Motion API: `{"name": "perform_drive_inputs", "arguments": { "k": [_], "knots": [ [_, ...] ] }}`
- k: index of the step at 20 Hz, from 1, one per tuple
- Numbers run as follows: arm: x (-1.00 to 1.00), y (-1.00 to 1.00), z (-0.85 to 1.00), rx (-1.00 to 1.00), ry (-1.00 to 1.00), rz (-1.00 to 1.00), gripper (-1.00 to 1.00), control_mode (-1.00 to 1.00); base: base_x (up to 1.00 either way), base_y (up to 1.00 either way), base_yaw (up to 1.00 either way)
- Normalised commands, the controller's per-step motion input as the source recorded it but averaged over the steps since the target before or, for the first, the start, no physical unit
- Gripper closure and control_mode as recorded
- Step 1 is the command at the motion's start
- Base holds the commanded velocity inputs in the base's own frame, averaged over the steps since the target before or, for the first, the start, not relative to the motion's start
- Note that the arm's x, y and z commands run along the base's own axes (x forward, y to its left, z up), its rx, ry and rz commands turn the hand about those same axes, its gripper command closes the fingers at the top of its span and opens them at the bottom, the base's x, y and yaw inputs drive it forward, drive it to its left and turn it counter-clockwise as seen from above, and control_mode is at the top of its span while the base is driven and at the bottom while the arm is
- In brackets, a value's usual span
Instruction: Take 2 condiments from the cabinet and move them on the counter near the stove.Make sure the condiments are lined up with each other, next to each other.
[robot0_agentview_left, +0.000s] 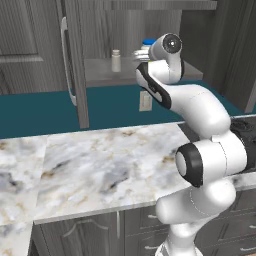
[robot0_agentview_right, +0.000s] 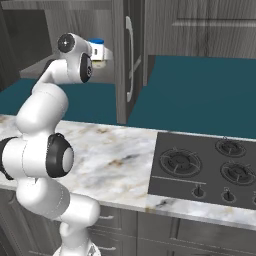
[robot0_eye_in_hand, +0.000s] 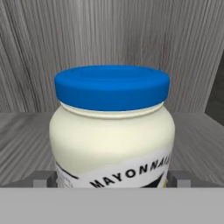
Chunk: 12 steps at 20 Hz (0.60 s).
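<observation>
The cream-white jar, blue-lidded and labelled MAYONNAISE, stands close in front of the hand on the cabinet's inner shelf. My gripper has one fingertip against each side of the jar's lower body and looks shut on it. From the base, the jar shows just past the hand inside the open dark grey cabinet. The slim pale grey shaker bottle stands upright on the same shelf, left of the jar. Below lie the white marble counter and the black stove.
The cabinet door hangs open with its silver bar handle, just beside my arm. A teal back wall with an outlet runs behind the counter. Grey drawers sit under the slab.
</observation>
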Motion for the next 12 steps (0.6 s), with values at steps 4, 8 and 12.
{"name": "perform_drive_inputs", "arguments": {
  "k": [4, 8, 12],
  "knots": [
    [-0.09, 0.00, -0.01, 0.00, 0.00, 0.00, 1.00, -1.00, 0.00, 0.00, 0.00],
    [-0.66, 0.00, -0.07, 0.00, -0.06, 0.00, 1.00, -1.00, 0.00, 0.00, 0.00],
    [-1.00, 0.00, 0.01, 0.00, -0.04, 0.00, 1.00, -1.00, 0.00, 0.00, 0.00]
  ]
}}
